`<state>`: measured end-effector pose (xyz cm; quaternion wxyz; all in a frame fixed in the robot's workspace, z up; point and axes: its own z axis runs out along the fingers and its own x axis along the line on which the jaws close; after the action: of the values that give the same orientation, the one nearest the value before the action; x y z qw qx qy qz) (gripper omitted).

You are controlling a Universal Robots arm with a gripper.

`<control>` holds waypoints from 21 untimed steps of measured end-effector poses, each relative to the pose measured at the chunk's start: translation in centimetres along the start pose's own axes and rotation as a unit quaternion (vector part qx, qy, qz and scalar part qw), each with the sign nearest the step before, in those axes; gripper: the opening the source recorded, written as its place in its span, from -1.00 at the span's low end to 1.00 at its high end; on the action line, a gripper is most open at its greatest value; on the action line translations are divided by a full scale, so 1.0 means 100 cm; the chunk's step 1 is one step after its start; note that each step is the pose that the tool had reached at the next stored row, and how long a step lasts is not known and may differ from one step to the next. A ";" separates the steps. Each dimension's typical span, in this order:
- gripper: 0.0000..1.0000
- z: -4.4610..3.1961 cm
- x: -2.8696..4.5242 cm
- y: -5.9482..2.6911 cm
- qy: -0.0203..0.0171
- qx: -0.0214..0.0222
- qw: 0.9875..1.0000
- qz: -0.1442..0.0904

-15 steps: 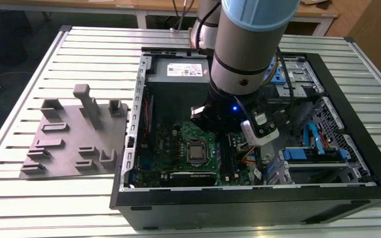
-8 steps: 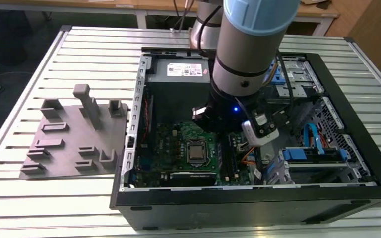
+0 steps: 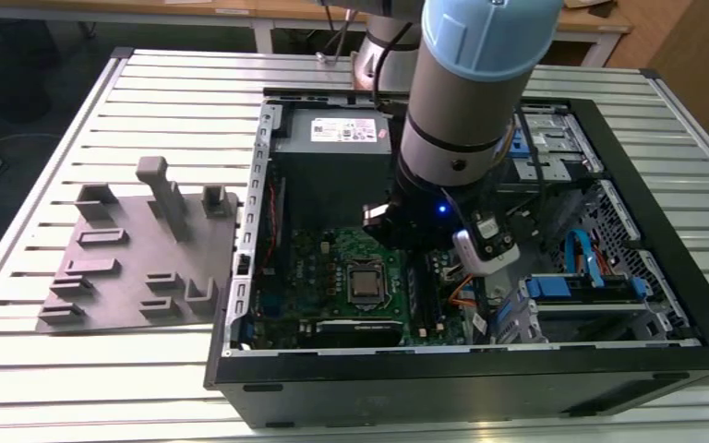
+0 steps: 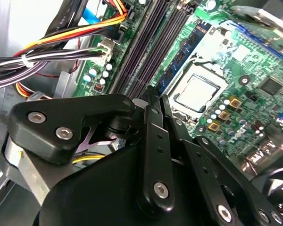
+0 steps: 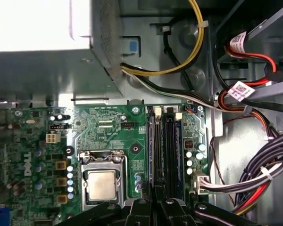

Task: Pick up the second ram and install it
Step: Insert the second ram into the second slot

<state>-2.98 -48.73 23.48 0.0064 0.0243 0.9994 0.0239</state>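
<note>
The second ram [image 5: 152, 141] is a thin dark stick standing on edge in the motherboard [image 5: 108, 127] slot nearest the processor socket [image 5: 102, 183]. In the second wrist view its blue-green face with black chips [image 4: 179, 52] runs beside the empty black slots [image 4: 148, 42]. My gripper [image 5: 154, 194] sits at the near end of this stick, fingers [image 4: 151, 110] drawn together with only the thin board edge between them. In the exterior view the arm's wrist [image 3: 423, 226] hangs low inside the open computer case, hiding the stick.
A grey fixture block [image 3: 133, 268] with upright posts lies on the slatted table at the exterior view's left. The power supply [image 3: 330, 138] fills the case's far end. Cable bundles [image 5: 269, 174] and drive bays [image 3: 576, 286] crowd the side away from the socket.
</note>
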 end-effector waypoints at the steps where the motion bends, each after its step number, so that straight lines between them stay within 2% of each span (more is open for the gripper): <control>1: -0.72 0.0017 -0.0006 0.0002 0.000 0.000 1.000 0.000; 8: -0.72 0.0088 -0.0042 0.0016 0.000 0.001 1.000 0.000; 15: -0.72 0.0143 -0.0044 0.0019 0.000 0.003 1.000 0.000; 21: -0.72 0.0150 -0.0043 0.0018 0.000 0.003 1.000 0.000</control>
<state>-2.51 -48.51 22.00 0.0063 0.0243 0.9995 0.0209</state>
